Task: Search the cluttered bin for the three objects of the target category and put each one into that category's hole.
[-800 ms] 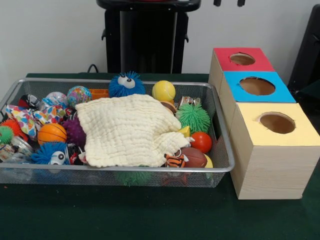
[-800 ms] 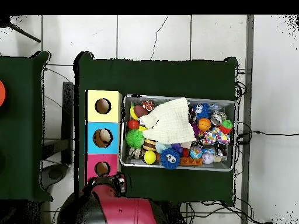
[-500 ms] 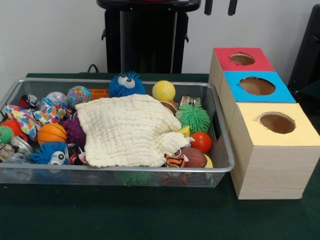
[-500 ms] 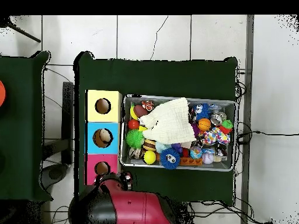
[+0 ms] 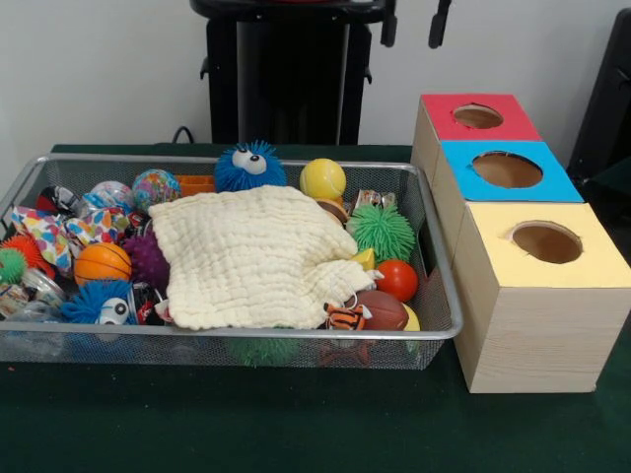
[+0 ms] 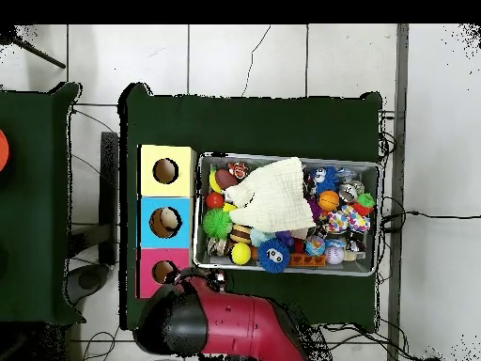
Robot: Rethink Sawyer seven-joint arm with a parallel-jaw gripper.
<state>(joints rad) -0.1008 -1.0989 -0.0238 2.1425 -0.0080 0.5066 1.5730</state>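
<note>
A wire mesh bin (image 5: pixel 246 333) holds many toys, half covered by a cream cloth (image 5: pixel 251 251). Around the cloth show a blue fuzzy ball with eyes (image 5: pixel 249 166), a yellow ball (image 5: pixel 322 178), a green spiky ball (image 5: pixel 383 231), a red ball (image 5: pixel 397 280), a brown football (image 5: pixel 383 309) and an orange basketball (image 5: pixel 102 263). To the right stand three boxes with holes: red (image 5: pixel 444 123), blue (image 5: pixel 463 182), yellow (image 5: pixel 493 261). My gripper (image 5: pixel 413 25) hangs open and empty at the top edge, above the bin's far right corner. What the cloth hides cannot be told.
In the overhead view the red arm (image 6: pixel 225 324) reaches over the table edge beside the red box (image 6: pixel 150 273), just short of the bin (image 6: pixel 287 270). Green cloth covers the table (image 5: pixel 296 424). A black pedestal (image 5: pixel 286 69) stands behind the bin.
The gripper's tips have come lower and shifted left in the front view, away from the red box toward the bin's corner. Nothing in the bin has moved.
</note>
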